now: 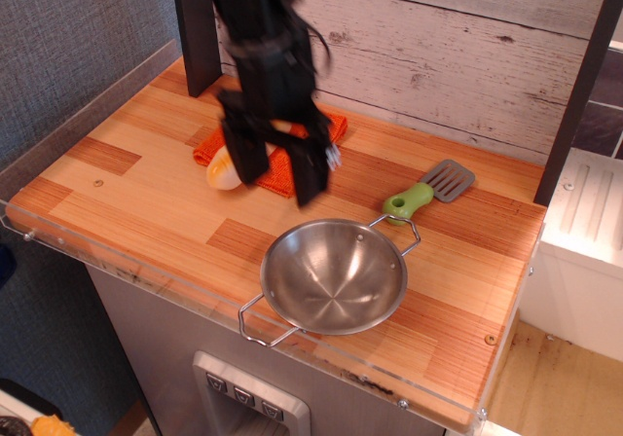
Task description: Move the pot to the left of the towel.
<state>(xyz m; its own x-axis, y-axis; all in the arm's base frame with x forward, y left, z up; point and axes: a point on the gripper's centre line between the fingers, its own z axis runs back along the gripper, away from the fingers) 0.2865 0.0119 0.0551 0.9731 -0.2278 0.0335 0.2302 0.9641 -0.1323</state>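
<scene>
The stainless-steel pot [334,276] is shown empty near the front edge of the wooden counter [127,202], well apart from the orange towel [292,163], on which a bread roll [222,171] lies. A green-handled spatula [425,192] lies just beyond the pot's far wire handle [397,224]. The gripper [282,175], blurred, is seen between towel and pot with its two fingers spread and nothing held. The pot is judged rigid, light and slippery on its polished wall; a hold on the thin rim or a loop handle is judged more secure than on the curved bowl.
</scene>
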